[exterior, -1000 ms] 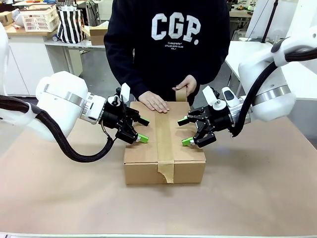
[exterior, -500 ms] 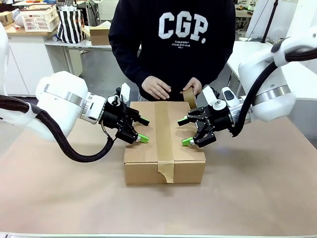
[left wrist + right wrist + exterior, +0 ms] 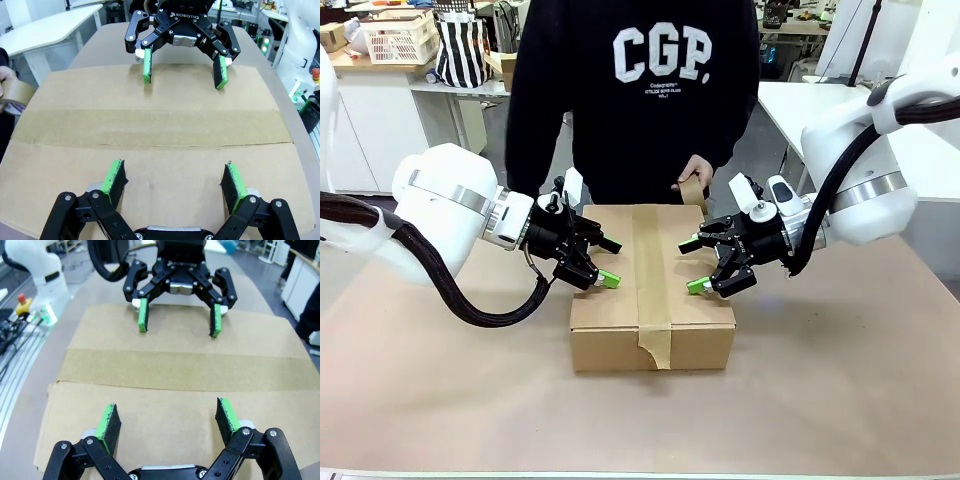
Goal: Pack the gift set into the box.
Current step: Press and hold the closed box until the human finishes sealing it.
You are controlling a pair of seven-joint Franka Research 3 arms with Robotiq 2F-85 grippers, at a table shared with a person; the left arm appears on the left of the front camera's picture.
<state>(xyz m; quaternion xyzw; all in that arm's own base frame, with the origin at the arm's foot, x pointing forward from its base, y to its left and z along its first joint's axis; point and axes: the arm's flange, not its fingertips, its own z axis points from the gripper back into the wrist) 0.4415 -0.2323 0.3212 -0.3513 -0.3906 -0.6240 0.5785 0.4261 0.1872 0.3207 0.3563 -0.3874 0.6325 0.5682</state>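
Observation:
The box sits closed at mid-table, its top flaps sealed by a strip of brown tape that runs over the front face. My left gripper is open, its green pads resting on the left flap. My right gripper is open on the right flap. In the left wrist view my own gripper spreads over the box and faces the right gripper. In the right wrist view my gripper faces the left gripper across the tape. The gift set is hidden.
A person stands at the far side and holds a tape roll at the box's far edge; the roll shows at the left wrist view's left edge. Brown paper covers the table around the box.
The person's flat hand has lifted off the box top and drawn back. The hand with the tape roll stays near the far edge. Neither gripper has moved.

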